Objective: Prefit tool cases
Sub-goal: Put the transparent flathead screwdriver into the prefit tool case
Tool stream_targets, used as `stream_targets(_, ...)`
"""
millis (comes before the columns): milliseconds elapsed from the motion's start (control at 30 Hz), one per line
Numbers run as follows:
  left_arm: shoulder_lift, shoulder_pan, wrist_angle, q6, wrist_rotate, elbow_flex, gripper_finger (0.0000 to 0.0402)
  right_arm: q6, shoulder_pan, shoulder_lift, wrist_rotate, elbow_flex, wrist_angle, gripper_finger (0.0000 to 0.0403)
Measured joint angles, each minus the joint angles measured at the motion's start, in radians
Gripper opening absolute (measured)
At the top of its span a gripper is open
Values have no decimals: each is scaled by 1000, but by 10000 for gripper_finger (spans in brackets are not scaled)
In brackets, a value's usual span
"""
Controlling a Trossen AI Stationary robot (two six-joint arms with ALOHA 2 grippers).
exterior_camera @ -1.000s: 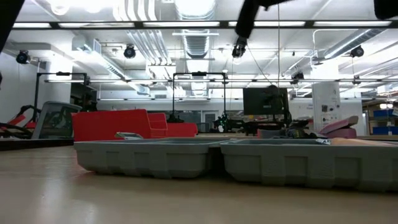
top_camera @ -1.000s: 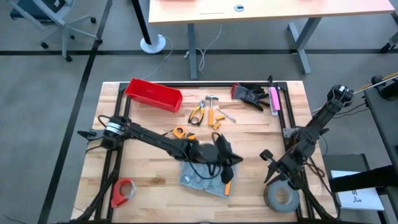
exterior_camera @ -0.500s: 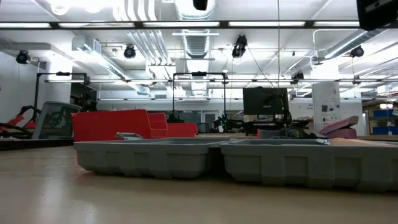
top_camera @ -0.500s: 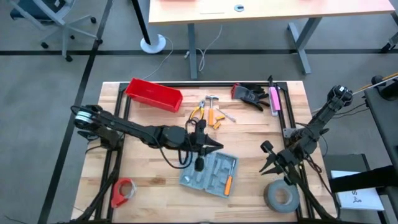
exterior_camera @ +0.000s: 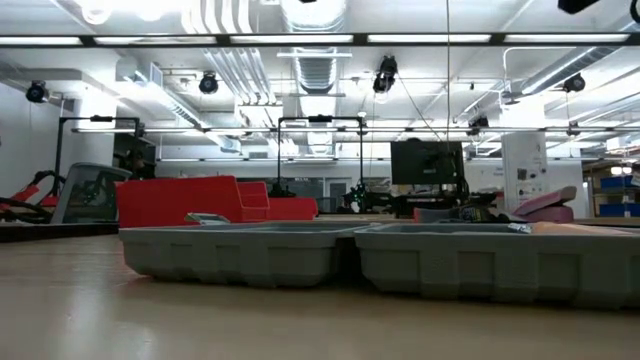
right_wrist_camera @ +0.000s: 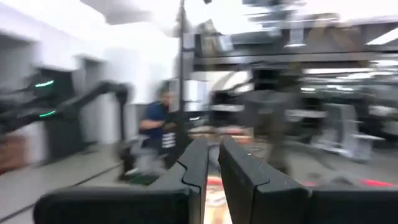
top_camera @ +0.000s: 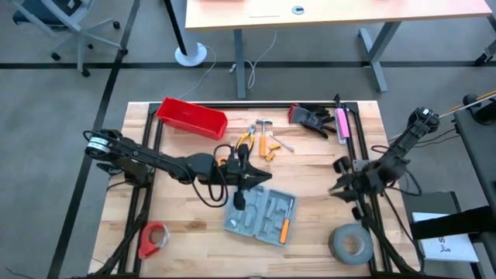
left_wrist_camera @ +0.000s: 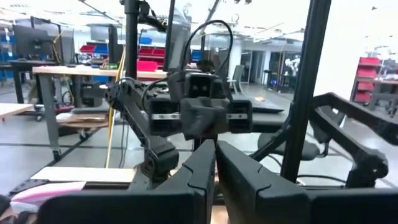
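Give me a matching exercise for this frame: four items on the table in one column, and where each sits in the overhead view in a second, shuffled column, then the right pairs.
Things:
1. red bin
2. tool case
3. grey tape roll
4. red tape dispenser

Places in the high view:
A. near edge, on the right arm's side
B. far edge, towards the left arm's side
C. near edge, on the left arm's side
D. middle of the table, lying open

Pairs: 1-B, 2-D, 3-A, 4-C
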Motion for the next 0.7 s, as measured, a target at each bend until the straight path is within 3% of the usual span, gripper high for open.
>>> stream_targets(133,0,-1,20,-14,-12,0,21,-69,0,-1,132,0,38,23)
stream_targets(300,0,-2,19,16,-90,-7,21,-141,0,-1,135,0,62,23)
stream_targets(433,-3,-1,17,38,-147,-38,21,-174,-15,0,207,0,63,23)
stream_targets(567,-5,7,17,78,-157,-76,21,-187,-63,0,263,0,36,23)
stream_targets(700,-11,7,16,170,-250,-114,21,-162,-134,1,272,2,-43,23)
